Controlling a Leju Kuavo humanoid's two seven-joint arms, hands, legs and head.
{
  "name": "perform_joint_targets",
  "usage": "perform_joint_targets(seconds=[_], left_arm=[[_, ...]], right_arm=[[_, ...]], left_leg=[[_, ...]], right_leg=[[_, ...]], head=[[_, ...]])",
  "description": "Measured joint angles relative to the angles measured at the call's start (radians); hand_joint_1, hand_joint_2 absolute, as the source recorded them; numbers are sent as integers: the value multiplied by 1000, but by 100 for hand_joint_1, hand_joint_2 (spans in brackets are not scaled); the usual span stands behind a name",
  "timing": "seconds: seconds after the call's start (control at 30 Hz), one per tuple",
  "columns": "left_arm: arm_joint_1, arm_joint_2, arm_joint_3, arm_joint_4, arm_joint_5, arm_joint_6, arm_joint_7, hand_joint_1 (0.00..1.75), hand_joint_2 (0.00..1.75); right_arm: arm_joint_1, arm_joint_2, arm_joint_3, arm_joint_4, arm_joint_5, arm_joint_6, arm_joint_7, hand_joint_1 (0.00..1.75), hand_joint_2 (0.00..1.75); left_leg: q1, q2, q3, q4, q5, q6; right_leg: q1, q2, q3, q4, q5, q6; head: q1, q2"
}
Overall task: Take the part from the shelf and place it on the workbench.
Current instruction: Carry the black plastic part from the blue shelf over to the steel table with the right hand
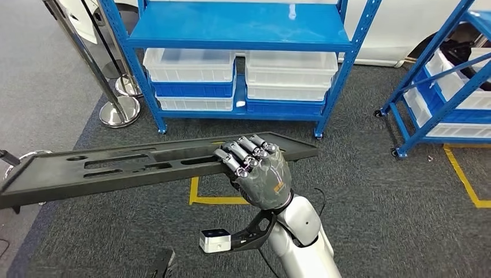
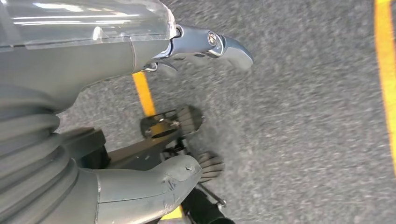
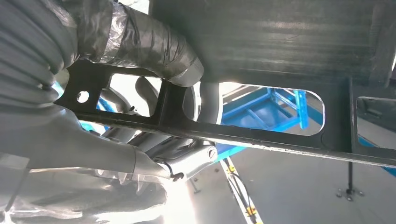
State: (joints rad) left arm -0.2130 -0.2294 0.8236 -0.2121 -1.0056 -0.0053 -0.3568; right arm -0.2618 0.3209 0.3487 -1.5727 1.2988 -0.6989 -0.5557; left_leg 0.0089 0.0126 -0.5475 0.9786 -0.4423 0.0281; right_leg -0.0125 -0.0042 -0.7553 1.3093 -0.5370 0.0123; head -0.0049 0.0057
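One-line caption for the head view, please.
Right hand grips long black slotted panel above grey carpet, blue shelf ahead.

1. The left hand (image 2: 116, 116) comes in with its grey ribbed cover, thick thumb (image 2: 154, 179) and silvery fingers (image 2: 219, 46) held apart, nothing between them.
2. Below lies grey carpet floor (image 2: 303, 130).
3. Yellow tape lines (image 2: 144, 93) cross the carpet, another along the edge.

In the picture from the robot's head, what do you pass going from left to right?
Silver post bases → long black part → right hand gripping the part → blue shelf with white bins → second blue shelf at the right edge.
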Motion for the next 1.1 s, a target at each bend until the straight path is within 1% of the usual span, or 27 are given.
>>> perform_joint_targets(seconds=[0.03,0.07,0.1,0.17,0.23,0.3,0.33,0.37,0.43,0.47,0.5,0.53,0.57,0.6,0.63,0.67,0.7,0.73,0.8,0.83,0.87,0.93,0.97,1.0,1.03,1.07,1.1], left_arm=[[0,0,0,0,0,0,0,0,175],[0,0,0,0,0,0,0,0,175],[0,0,0,0,0,0,-1,0,175],[-1,0,0,0,0,0,-2,0,175],[-1,0,0,0,0,0,-3,0,175],[0,0,0,0,0,0,-3,0,175],[1,0,0,0,1,0,-3,0,175],[2,0,0,0,1,0,-3,0,175],[2,0,0,0,1,0,-3,0,175],[1,-1,0,0,1,0,-3,0,175],[1,-1,0,0,1,0,-3,0,175],[1,-1,0,0,1,0,-3,0,175],[1,-1,0,0,1,0,-3,0,175],[0,-1,0,0,1,0,-3,0,175],[-2,0,0,0,1,1,-3,0,175],[-5,0,0,0,1,1,-3,0,175],[-7,0,0,0,1,2,-3,0,175],[-9,-1,0,0,1,2,-3,0,175],[-7,-3,0,0,1,2,-3,0,175],[-6,-4,0,0,1,2,-2,0,175],[-6,-5,0,0,2,2,-2,0,175],[-7,-6,0,0,2,1,-2,0,175],[-7,-6,0,0,3,1,-2,0,175],[-7,-6,0,0,3,1,-2,0,175],[-6,-6,0,0,4,1,-2,0,175],[-6,-6,0,0,4,1,-2,0,175],[-6,-6,0,0,5,1,-3,0,175]], right_arm=[[0,0,0,0,1,0,1,175,175],[0,0,0,1,2,0,1,175,175],[0,0,0,1,2,0,1,175,175],[-1,1,0,0,3,0,2,175,175],[-2,2,0,0,4,0,3,175,175],[-3,2,0,1,6,0,4,175,175],[-3,2,0,2,8,0,4,175,175],[-4,3,0,2,9,0,5,175,175],[-4,3,1,3,12,0,6,175,175],[-5,3,0,4,13,0,7,175,175],[-5,3,0,5,13,0,7,175,175],[-5,3,0,6,14,0,8,175,175],[-5,3,0,7,14,0,9,175,175],[-6,3,0,8,14,0,9,175,175],[-7,4,1,8,15,0,10,175,175],[-8,4,1,8,15,0,11,175,175],[-9,5,2,8,16,0,11,175,175],[-11,5,2,9,17,0,12,175,175],[-13,5,4,10,16,0,12,175,175],[-14,4,4,11,16,0,13,175,175],[-15,4,5,12,16,0,13,175,175],[-15,4,5,14,16,0,13,175,175],[-16,4,5,15,16,0,14,175,175],[-16,4,5,17,16,0,15,175,175],[-16,3,5,18,16,0,16,175,175],[-16,4,5,20,16,0,17,175,175],[-16,4,5,20,16,0,18,175,175]], left_leg=[[1,1,-21,8,9,-3],[2,1,-41,17,17,-7],[2,1,-59,27,24,-11],[2,0,-84,43,36,-24],[2,-1,-96,45,54,-38],[6,-1,-106,47,58,-51],[8,-2,-115,62,36,-56],[10,-3,-129,99,-7,-60],[10,-4,-163,217,-110,-66],[10,-4,-174,281,-141,-67],[10,-4,-173,323,-146,-67],[10,-4,-158,339,-129,-65],[8,-4,-125,319,-99,-61],[6,-5,-76,267,-75,-54],[1,-5,-13,190,-71,-46],[-2,-5,44,109,-82,-38],[-7,-5,84,48,-97,-31],[-10,-5,105,10,-109,-25],[-11,-3,98,-7,-91,-15],[-9,-1,88,-12,-76,-8],[-6,1,75,-16,-58,0],[-5,2,42,-17,-27,10],[-5,3,23,-15,-12,12],[-4,3,3,-13,2,10],[-4,4,-18,-8,14,7],[-2,5,-39,-2,25,3],[0,5,-58,6,34,-2]], right_leg=[[-3,0,18,8,24,2],[-6,0,54,-19,52,3],[-8,0,103,-76,60,4],[-6,2,196,-207,34,0],[3,4,224,-266,11,-10],[2,1,210,-272,28,-26],[1,-2,201,-274,39,-35],[0,-4,188,-276,52,-42],[3,-6,158,-276,77,-51],[6,-7,140,-275,90,-52],[8,-7,122,-274,104,-53],[11,-7,104,-273,117,-53],[13,-7,88,-273,130,-52],[15,-6,74,-272,142,-51],[17,-6,63,-271,154,-49],[18,-7,55,-271,165,-45],[18,-8,52,-272,177,-41],[17,-10,51,-276,188,-35],[14,-11,49,-287,207,-23],[13,-8,43,-280,192,-17],[13,-5,33,-256,155,-12],[8,1,7,-148,39,-4],[5,1,-4,-80,-2,1],[1,2,-7,-22,-15,5],[-3,2,2,11,-2,10],[-7,1,26,11,25,13],[-11,1,68,-24,51,16]], head=[[0,0],[0,0],[0,0],[0,0],[0,0],[0,0],[0,0],[-1,0],[-1,0],[-1,0],[-1,0],[-1,0],[-1,0],[-1,0],[-1,0],[-1,0],[-1,0],[-1,0],[-1,0],[0,0],[0,0],[0,0],[0,0],[0,0],[0,0],[0,0],[0,0]])
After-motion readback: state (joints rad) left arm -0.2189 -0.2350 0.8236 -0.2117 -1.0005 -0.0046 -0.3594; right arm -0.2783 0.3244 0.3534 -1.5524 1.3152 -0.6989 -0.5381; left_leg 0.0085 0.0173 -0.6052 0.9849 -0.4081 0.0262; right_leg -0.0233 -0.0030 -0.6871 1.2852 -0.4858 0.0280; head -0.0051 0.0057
